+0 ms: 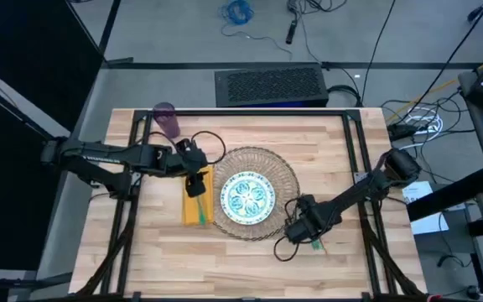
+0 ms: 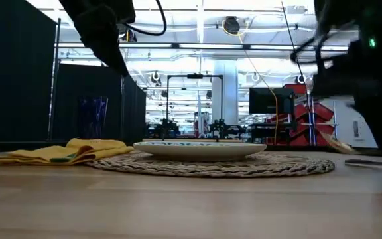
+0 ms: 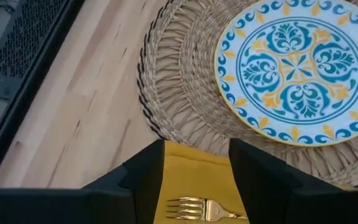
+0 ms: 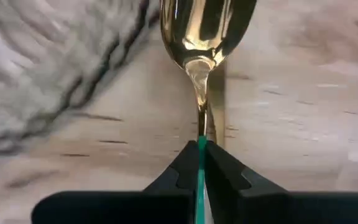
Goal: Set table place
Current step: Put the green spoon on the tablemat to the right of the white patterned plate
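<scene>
Fingers of the right gripper [image 4: 201, 163] are pinched tight on the gold spoon's [image 4: 205, 31] thin teal handle, low over the table [image 4: 291, 112] at lower right of the high view, beside the straw mat [image 1: 285, 172]; that narrow hold could let the spoon twist or land crooked; the left gripper [image 3: 197, 163], fingers spread, hovers over the fork [image 3: 207, 209] on the yellow napkin [image 3: 194, 173], and could snag the cloth.

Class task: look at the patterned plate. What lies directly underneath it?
The plate rests on a round woven straw mat, whose rim shows all around it. The mat's centre is covered, so anything beneath there cannot be seen.
</scene>
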Controlling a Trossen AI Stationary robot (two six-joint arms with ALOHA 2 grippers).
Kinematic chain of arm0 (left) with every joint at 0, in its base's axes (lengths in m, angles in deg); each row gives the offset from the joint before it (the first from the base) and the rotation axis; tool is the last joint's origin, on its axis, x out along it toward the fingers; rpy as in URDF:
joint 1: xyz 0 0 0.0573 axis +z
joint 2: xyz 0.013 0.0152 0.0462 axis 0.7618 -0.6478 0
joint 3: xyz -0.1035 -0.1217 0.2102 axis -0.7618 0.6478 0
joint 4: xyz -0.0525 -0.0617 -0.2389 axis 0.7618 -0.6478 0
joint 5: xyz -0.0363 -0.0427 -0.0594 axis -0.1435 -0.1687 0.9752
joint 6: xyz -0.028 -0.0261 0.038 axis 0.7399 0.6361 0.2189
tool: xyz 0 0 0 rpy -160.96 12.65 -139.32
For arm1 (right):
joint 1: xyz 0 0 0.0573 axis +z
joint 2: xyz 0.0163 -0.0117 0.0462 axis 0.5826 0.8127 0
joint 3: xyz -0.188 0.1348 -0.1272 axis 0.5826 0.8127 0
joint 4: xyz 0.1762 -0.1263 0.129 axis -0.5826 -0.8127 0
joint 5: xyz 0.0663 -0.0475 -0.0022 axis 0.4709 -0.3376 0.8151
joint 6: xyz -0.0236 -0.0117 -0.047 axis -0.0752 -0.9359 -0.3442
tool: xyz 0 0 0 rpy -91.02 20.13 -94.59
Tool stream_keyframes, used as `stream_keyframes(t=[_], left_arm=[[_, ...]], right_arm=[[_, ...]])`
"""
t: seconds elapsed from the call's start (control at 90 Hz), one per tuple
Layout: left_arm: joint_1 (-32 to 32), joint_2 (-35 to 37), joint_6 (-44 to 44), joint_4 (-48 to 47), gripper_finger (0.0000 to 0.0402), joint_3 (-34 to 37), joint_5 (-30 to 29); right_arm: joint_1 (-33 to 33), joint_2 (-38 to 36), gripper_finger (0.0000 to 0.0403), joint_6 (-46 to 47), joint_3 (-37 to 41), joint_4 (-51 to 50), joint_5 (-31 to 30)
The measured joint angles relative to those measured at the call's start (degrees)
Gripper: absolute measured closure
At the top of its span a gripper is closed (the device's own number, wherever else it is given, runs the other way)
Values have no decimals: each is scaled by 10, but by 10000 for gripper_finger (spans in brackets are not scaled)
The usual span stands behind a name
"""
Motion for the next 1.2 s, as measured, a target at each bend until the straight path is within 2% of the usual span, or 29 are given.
stream_keyframes(t=[0.144, 0.278, 0.522, 0.711, 0.933, 1.022, 1.2], left_arm=[[0, 0, 0, 3, 235, 0, -1], [0, 0, 0, 12, 235, 0, -6], [0, 0, -3, 22, 235, 0, -9], [0, 0, -4, 20, 235, 0, -9], [0, 0, -2, 19, 235, 19, -9], [0, 0, 0, 17, 235, 25, -9], [0, 0, 0, 17, 235, 33, -9]], right_arm=[[-12, -35, 402, 28, 1, -17, -38], [-59, -37, 403, 27, 1, -25, -57], [-162, -17, 401, -63, 0, 25, -76], [-209, -8, 402, -120, -1, 78, -92], [-229, 9, 402, -148, -1, 99, -82], [-225, 26, 402, -147, -1, 118, -63], [-207, 33, 403, -124, -3, 129, -62]])
